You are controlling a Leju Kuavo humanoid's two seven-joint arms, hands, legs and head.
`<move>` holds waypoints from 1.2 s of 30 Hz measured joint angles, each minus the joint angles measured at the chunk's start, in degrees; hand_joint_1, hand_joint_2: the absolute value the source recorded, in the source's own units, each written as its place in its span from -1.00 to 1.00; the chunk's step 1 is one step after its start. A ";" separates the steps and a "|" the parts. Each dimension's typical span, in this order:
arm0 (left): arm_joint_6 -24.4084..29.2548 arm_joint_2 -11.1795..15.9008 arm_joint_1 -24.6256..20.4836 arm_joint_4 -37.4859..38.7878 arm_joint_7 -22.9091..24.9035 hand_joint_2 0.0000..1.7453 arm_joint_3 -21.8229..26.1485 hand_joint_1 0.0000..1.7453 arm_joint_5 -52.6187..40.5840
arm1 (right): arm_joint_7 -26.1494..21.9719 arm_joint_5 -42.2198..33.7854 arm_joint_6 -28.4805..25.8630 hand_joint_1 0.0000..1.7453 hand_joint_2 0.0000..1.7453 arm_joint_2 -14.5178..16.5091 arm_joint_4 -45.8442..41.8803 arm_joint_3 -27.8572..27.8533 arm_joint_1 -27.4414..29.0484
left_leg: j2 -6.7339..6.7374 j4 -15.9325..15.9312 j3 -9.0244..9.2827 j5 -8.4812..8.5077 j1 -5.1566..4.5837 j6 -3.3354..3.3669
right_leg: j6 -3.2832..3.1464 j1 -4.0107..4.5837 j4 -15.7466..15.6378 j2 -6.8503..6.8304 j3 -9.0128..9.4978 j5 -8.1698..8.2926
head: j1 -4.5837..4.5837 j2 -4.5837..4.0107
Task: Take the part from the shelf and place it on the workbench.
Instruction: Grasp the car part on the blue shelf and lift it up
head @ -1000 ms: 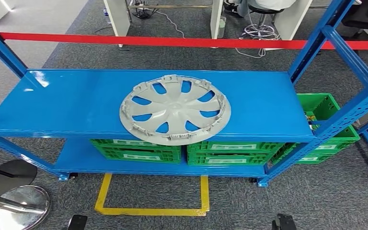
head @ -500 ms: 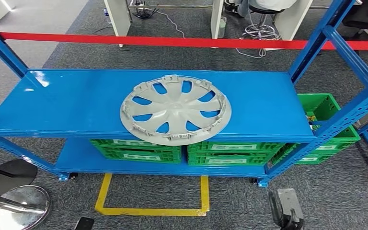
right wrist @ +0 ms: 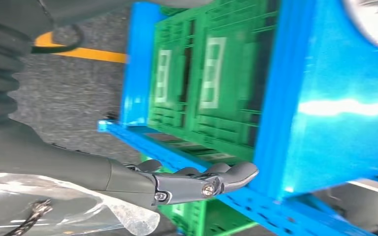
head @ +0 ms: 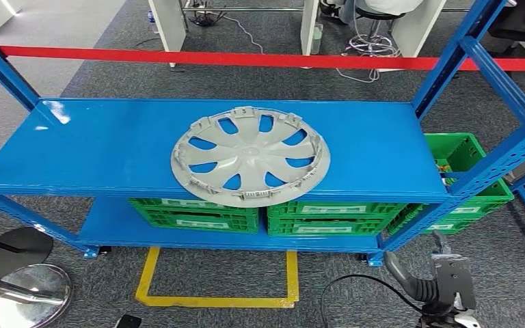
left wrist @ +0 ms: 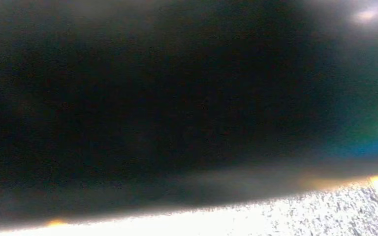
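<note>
On the blue shelf (head: 96,147) the hubcap (head: 249,156) lies flat, up and leftward from the right hand (head: 444,287), which is nearer, empty, fingers (right wrist: 211,182) apart. Left hand's state: I cannot tell.

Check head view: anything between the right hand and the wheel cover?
No loose object. From the right hand up to the wheel cover there is grey carpet, the lower shelf with its green crates, then the top shelf's blue front edge.
</note>
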 joint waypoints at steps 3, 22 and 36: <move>-0.15 -0.50 0.01 0.02 -0.01 -1.00 -0.47 -1.00 -0.48 | -1.12 0.77 -0.05 -1.00 1.00 0.00 -3.91 0.45 1.46 | 0.00 0.00 0.00 0.00 0.00 0.00 | 0.00 0.00 0.00 0.00 0.01 0.00 | 0.00 0.00; -0.73 -1.76 -0.40 0.02 -1.35 -1.00 -2.56 -1.00 -2.32 | 5.71 35.75 -19.56 -1.00 1.00 -10.69 -14.06 20.22 3.60 | 0.01 0.00 0.02 0.00 0.00 0.00 | 0.00 0.00 0.00 0.04 0.01 0.01 | 0.00 -0.01; 0.91 -2.28 -0.99 0.02 -4.74 -1.00 -3.70 -1.00 -2.55 | -7.11 52.36 -19.75 -1.00 1.00 -7.93 -11.64 21.40 1.74 | 0.01 0.00 0.02 0.00 0.01 0.00 | 0.00 0.01 0.00 0.04 0.01 0.00 | -0.01 -0.01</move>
